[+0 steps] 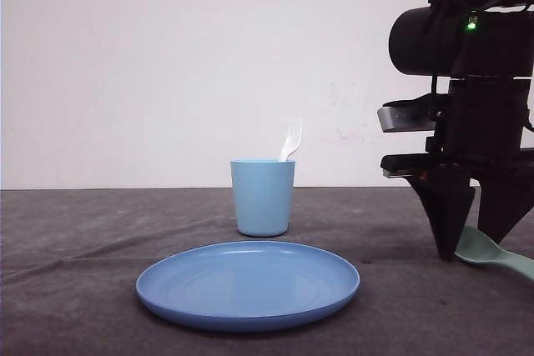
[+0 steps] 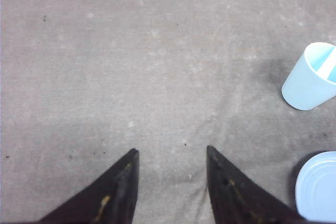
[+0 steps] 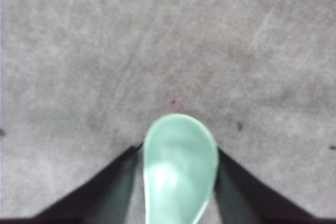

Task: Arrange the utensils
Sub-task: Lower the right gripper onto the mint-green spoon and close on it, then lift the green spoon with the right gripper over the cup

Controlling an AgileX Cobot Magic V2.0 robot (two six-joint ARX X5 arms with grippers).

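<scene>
The right arm's top is cut off by the edge of the front picture, and its body hides much of the table behind it. The right gripper (image 1: 476, 243) is down at the table on the right side, and its two dark fingers (image 1: 448, 218) hide the bowl's tip of the mint-green spoon (image 1: 492, 253). The spoon's handle also runs off the picture's right edge, so its end cannot be seen. It lies low and nearly flat, with its long line going across the table, bowl toward the plate and handle out to the right.

From the right wrist, the spoon's oval bowl (image 3: 180, 169) sits between the two fingers, hollow side up. The fingers are close on both sides and seem to be pinching it, but the picture is blurry there.

The white fork (image 1: 290, 139) stands in the light blue cup (image 1: 263, 198) in the middle of the table. Just its top part sticks out, leaning to the right; the rest is hidden inside. The round blue plate (image 1: 248, 285) lies in front of the cup.

The left gripper (image 2: 170, 179) hangs over bare gray table (image 2: 131, 66) with its fingers spread apart and nothing between them.
</scene>
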